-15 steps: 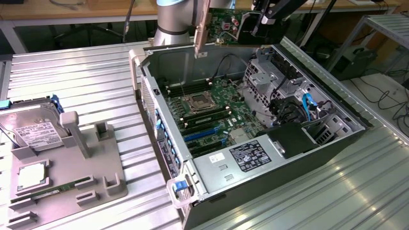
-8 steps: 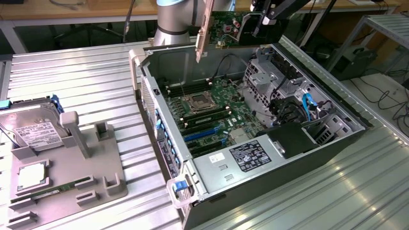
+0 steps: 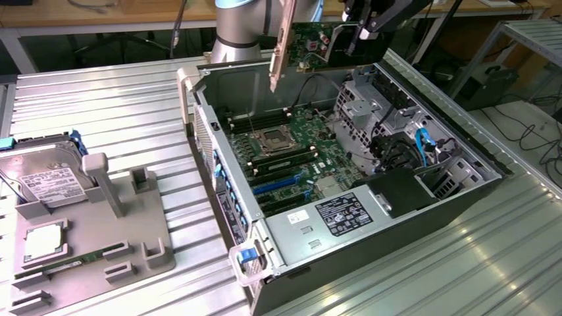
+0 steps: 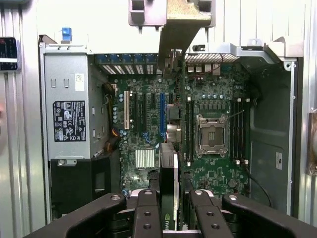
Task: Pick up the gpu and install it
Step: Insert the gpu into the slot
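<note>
gpu (image 3: pixel 309 45): clamped in my pincer (image 4: pixel 171 218) and held in the air above the open computer case (image 3: pixel 200 115), touching nothing else.
Pincer state: closed on the card, with a finger (image 4: pixel 147 214) on each flat face. In the wrist view the card runs edge-on between them.
Card attitude: it stands on edge, not flat. I judge this keeps its lower edge turned toward the motherboard (image 4: pixel 208 168) below.
Bracket (image 3: pixel 278 52): the pale metal strip hangs from the card's end at the exterior view's left, on the side of the case's slotted wall. I take that as the end meant to meet that wall.
Slots: the blue slot (image 4: pixel 162 115) lies just beside the card's line in the wrist view, nearly parallel to it. The card is well above it.
Neighbours below: the CPU socket (image 4: pixel 212 135) sits to one side of that line and the power supply (image 4: pixel 69 121) to the other, both apart from it.
Other parts: the hard drive (image 3: pixel 49 181) and the memory stick (image 3: pixel 79 260) rest in the grey holder (image 3: pixel 97 230) on the counter (image 3: pixel 114 112), well apart from the case.
Progress: the card is lifted and is not yet seated in any slot.
</note>
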Robot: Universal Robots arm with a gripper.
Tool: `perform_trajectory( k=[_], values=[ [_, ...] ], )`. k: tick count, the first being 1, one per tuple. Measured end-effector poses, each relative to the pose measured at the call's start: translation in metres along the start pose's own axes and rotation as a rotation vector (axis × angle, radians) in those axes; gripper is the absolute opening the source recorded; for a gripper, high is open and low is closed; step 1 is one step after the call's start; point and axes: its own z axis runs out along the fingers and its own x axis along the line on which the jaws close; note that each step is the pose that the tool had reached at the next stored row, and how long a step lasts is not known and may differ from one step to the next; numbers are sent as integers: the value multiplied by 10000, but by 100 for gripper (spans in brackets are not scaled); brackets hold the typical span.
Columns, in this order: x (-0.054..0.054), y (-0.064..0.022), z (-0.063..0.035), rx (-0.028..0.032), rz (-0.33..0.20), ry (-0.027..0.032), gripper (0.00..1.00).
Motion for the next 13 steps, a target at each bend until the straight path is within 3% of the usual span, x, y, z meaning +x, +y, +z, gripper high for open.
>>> perform_trajectory(
  k=[3, 10, 13],
  values=[
    [1, 2, 8, 47, -82, 66, 27],
    [2, 4, 29, 267, -601, 90, 27],
    [3, 5, 32, 275, -610, 93, 27]
  ],
)
